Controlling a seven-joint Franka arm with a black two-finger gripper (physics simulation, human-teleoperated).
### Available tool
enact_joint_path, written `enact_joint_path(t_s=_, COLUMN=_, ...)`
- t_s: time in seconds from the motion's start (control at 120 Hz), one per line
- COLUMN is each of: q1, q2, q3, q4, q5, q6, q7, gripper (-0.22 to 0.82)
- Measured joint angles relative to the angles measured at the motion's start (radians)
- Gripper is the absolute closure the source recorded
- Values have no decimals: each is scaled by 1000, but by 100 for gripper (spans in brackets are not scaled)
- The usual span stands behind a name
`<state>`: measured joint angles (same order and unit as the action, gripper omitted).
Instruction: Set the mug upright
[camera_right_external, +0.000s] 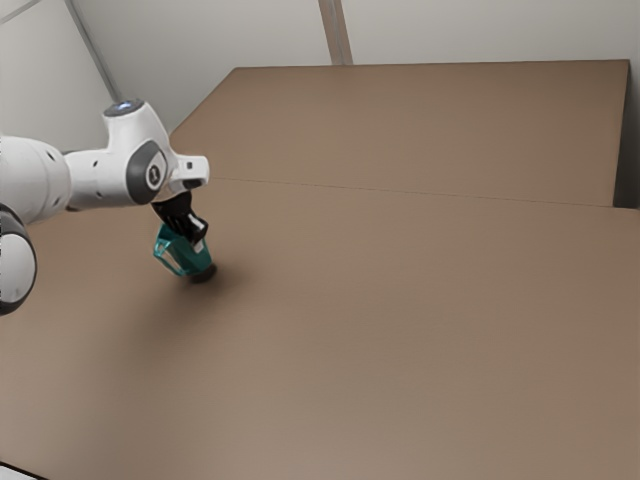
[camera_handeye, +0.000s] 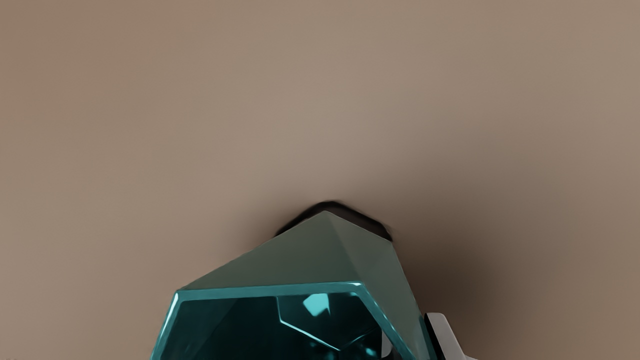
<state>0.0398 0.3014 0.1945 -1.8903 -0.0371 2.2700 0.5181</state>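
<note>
Pinching the mug (camera_right_external: 182, 250) by its wall, our tool (camera_right_external: 198, 242) seems nearly closed, one finger inside and the outer finger (camera_handeye: 442, 332) outside. Just below the tool at the exterior view's left, the mug leans, its long axis running from the mouth down toward that view's right, to the dark base (camera_right_external: 204, 274) near the surface (camera_right_external: 400, 330); we'd level that base before freeing the inner finger.

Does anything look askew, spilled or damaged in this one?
The mug is askew: it leans at the gripper, mouth tipped toward the exterior view's left, dark base toward that view's right. I see no spill or damage.
</note>
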Motion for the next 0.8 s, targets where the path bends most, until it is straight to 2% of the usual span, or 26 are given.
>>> enact_joint_path(t_s=0.167, q1=0, q2=31, q3=0, q4=-3, q5=5, q6=32, q7=-55, gripper=78)
enact_joint_path(t_s=0.358, q1=0, q2=30, q3=0, q4=-3, q5=-5, q6=38, q7=-91, gripper=36)
enact_joint_path(t_s=0.442, q1=0, q2=21, q3=0, q4=1, q5=-7, q6=37, q7=-103, gripper=25)
enact_joint_path(t_s=0.533, q1=0, q2=-11, q3=1, q4=16, q5=-8, q6=26, q7=-115, gripper=16)
enact_joint_path(t_s=0.683, q1=0, q2=-54, q3=2, q4=142, q5=-4, q6=-70, q7=-130, gripper=8)
enact_joint_path(t_s=0.8, q1=-27, q2=-150, q3=-9, q4=272, q5=13, q6=-277, q7=-161, gripper=5)
